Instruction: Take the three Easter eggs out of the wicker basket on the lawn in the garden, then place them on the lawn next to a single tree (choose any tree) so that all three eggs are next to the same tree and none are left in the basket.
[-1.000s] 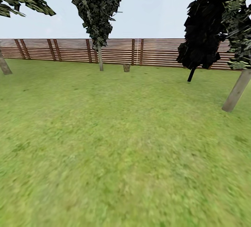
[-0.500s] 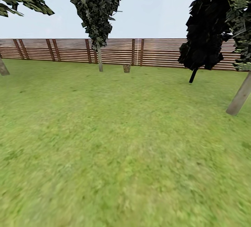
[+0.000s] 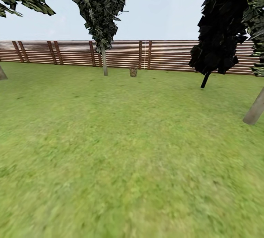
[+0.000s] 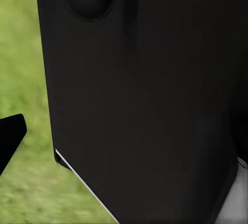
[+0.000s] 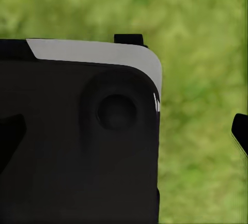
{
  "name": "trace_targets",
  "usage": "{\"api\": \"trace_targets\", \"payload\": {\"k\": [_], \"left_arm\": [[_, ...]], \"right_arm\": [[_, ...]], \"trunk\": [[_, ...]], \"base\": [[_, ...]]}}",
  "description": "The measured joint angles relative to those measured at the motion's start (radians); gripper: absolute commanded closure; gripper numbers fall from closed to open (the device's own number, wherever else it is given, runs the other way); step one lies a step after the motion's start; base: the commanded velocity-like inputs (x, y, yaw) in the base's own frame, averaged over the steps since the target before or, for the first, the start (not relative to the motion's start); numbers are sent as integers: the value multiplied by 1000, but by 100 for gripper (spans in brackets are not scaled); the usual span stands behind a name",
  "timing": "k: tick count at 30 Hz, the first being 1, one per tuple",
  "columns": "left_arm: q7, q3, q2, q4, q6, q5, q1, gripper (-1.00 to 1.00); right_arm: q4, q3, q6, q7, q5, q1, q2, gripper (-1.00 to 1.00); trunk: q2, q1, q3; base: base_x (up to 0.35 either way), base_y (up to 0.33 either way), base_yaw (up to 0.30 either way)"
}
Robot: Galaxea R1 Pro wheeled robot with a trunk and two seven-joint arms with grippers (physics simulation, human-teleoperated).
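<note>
The wicker basket (image 3: 133, 71) sits small at upper centre, against the fence (image 3: 168, 55) on the lawn (image 3: 124, 150); eggs too far to see — likely smooth, light, best cupped round the middle; either gripper's jaws — cannot tell.

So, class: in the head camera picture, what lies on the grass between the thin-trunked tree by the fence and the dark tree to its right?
A small brown basket near the fence, then bare lawn, seen in the head view.

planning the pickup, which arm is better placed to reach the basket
Neither yet: the wicker basket sits far off by the fence, roughly centred ahead across the lawn, so it favours no side. Drive closer first.
</note>
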Motion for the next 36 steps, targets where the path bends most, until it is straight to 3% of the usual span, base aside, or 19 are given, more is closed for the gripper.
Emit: {"api": "trace_targets", "payload": {"k": [36], "left_arm": [[0, -1, 0, 0, 0, -1, 0, -100]], "right_arm": [[0, 0, 0, 0, 0, 0, 0, -100]], "trunk": [[0, 0, 0]], "base": [[337, 0, 0]]}}
